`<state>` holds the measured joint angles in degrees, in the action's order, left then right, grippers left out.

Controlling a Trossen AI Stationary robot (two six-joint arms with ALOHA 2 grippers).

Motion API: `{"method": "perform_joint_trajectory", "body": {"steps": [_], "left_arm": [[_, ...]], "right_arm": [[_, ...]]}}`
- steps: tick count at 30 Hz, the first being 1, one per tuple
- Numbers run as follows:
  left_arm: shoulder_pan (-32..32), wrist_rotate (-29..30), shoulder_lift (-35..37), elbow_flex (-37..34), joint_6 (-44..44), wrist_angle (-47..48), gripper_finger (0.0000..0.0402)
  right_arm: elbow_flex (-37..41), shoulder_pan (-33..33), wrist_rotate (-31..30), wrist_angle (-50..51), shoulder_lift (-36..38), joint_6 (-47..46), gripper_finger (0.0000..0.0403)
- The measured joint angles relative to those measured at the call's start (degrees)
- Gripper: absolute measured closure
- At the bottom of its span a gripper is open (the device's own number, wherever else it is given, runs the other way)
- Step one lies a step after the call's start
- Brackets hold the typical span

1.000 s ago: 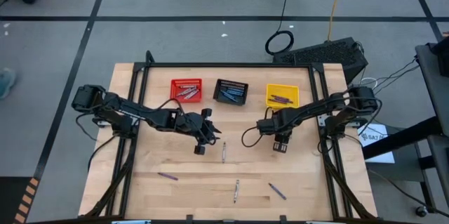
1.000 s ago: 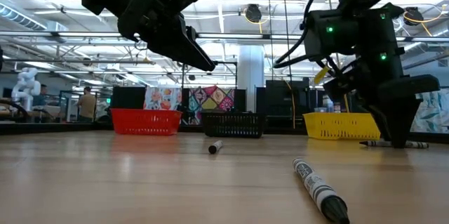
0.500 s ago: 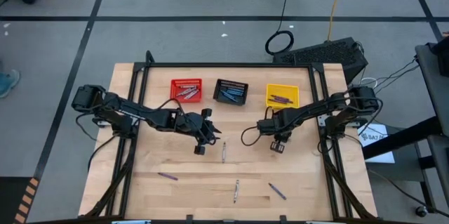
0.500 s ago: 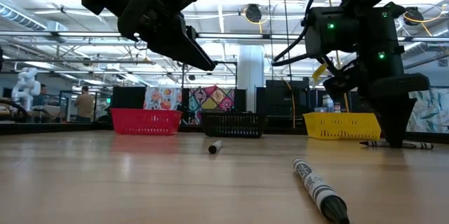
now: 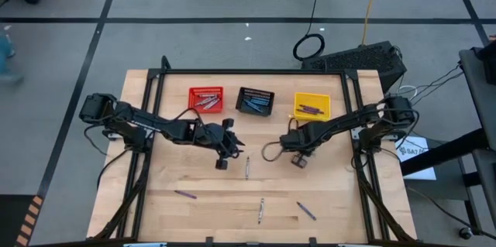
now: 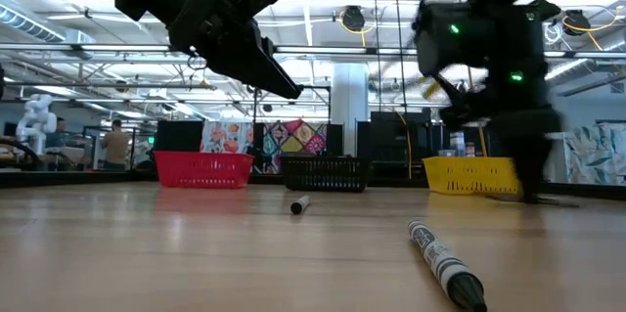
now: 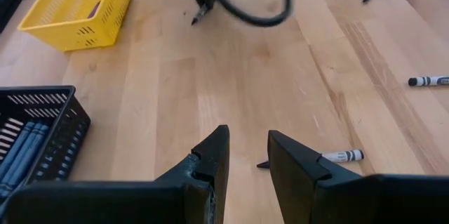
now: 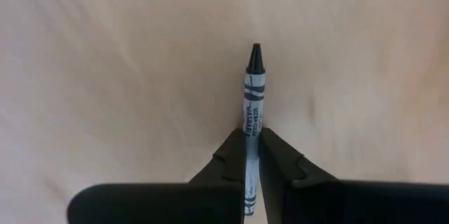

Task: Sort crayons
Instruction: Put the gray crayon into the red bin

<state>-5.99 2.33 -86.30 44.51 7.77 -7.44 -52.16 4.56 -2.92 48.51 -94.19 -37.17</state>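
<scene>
Wooden table (image 5: 170,216) now shows, left to right from the red basket (image 5: 205,99) of crayons, the left claw (image 5: 223,156) unmoved with jaws apart and empty, then the right claw (image 8: 251,155), shifted leftward, newly pinched on a grey crayon (image 8: 253,87) below the yellow basket (image 5: 311,106).

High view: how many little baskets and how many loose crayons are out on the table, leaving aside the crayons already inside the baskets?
Baskets: 3 (red mesh basket, black mesh basket, yellow mesh basket)
Thin loose crayons lying on the wooden table: 4
Grey paper-wrapped crayon pinched in the right gripper: 1
Total: 8
</scene>
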Motion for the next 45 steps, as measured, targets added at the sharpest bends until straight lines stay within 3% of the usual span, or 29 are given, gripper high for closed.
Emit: {"method": "perform_joint_trajectory", "body": {"steps": [12, 17, 22, 30, 45], "left_arm": [[1.57, 1.32, -0.02, 0.0, -4.47, -2.88, 0.0301], [1.62, 1.35, -0.02, 0.0, -4.54, -8.62, 0.0301], [1.62, 1.2, -0.02, 0.0, -4.76, -13.26, 0.0301], [1.62, 1.18, -0.02, 0.0, -10.52, -16.62, 0.0301], [1.21, -2.96, -0.02, 0.0, -13.49, -23.98, 0.0301]], "right_arm": [[-11.1, 6.31, -12.12, -0.32, 7.66, 0.32, 0.0402], [-14.08, 9.13, -17.68, -3.97, 12.73, 0.61, 0.0403], [-14.47, 10.77, -21.24, -13.69, 16.02, 5.78, 0.0403], [-14.56, 10.97, -19.4, -31.45, 16.02, 17.9, 0.0403], [-14.54, 10.99, -17.66, -33.8, 11.74, 18.47, 0.0403]]}}
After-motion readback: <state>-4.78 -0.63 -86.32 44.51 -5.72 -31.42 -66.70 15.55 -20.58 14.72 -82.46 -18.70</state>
